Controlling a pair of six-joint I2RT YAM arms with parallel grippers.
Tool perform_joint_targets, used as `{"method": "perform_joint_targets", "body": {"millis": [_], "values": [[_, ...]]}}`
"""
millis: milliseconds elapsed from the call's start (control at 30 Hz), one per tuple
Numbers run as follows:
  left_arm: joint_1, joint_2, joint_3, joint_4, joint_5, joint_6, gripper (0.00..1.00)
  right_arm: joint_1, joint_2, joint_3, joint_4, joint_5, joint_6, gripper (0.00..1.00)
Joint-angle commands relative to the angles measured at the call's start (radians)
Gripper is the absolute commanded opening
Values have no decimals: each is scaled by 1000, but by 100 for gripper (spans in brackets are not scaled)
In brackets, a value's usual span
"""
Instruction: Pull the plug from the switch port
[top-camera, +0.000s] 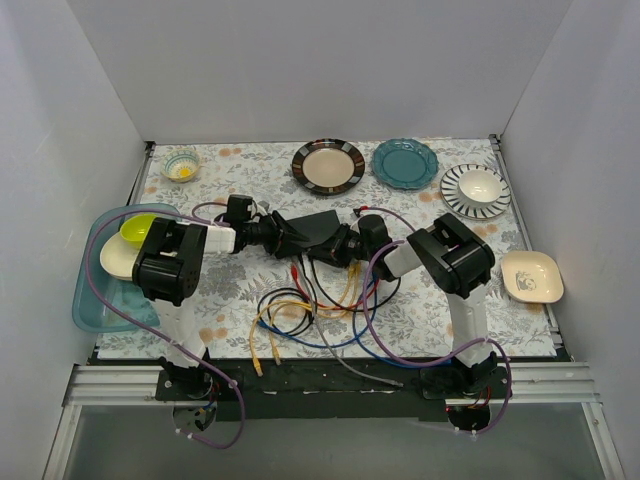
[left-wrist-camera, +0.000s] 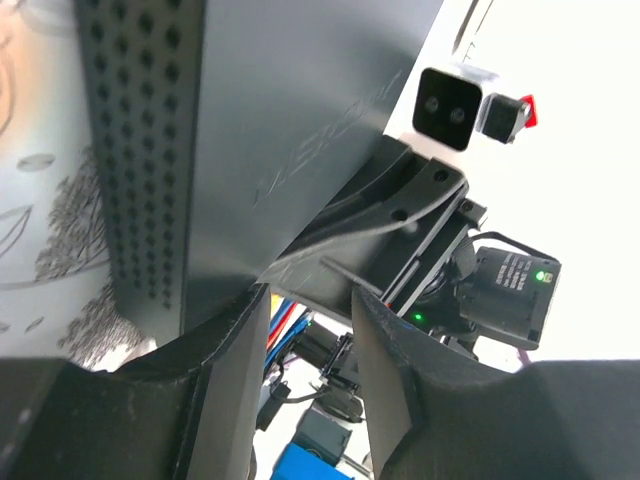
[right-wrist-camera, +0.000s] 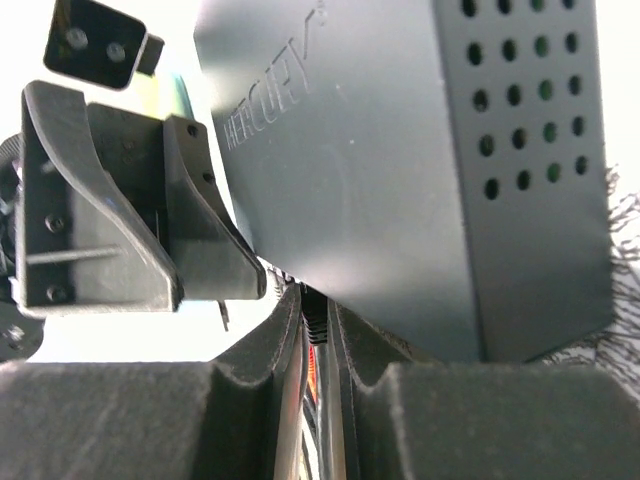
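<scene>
**Switch braced at mid-table, plug pinched from the right**

The table (top-camera: 520, 320), under a flowered cloth, carries the switch (top-camera: 322, 232) about midway between its left and right edges and midway between far and near edges. The switch does not lie flat. It looks tipped up on one long side, probably so that the socket row faces the near edge and can be reached.

The left gripper (top-camera: 268, 232) meets the switch's end nearer the left edge. In its wrist view the fingers (left-wrist-camera: 225, 340) stand partly apart, and cables show through the gap. One fingertip lies against the switch's lower edge. I cannot tell whether it truly clamps the box or only props it. Either way, its job seems to be to steady the box against the coming pull.

The right gripper (right-wrist-camera: 316, 300) reaches in from the side of the right edge, low under the box. Its fingers are drawn almost together on the plug (right-wrist-camera: 316, 325), a small black ribbed piece sitting just below the switch.

Loose cables (top-camera: 300, 320) coil on the cloth towards the near edge.

The plug appears not yet drawn out. The next move should be to open the right gripper and close it again for a new grip, before a straight pull along the socket's line, away from the box.
</scene>
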Motion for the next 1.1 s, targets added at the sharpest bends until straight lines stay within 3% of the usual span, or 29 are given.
{"method": "perform_joint_targets", "body": {"millis": [0, 400, 533, 633, 833, 1067], "values": [[10, 57, 17, -65, -147, 33, 39, 18, -2, -59, -203, -105, -109, 1], [10, 71, 50, -84, -184, 28, 39, 18, -57, -133, -229, -110, -158, 1], [9, 60, 43, -84, -178, 33, 38, 11, -65, -150, -150, -116, -98, 22], [9, 53, 34, -84, -179, 38, 39, 11, -68, -147, -97, -119, -55, 28], [10, 46, 28, -84, -170, 42, 39, 11, -72, -119, -70, -118, -23, 36], [10, 37, 27, -84, -158, 47, 39, 9, -56, -98, -61, -98, 15, 37]]}}
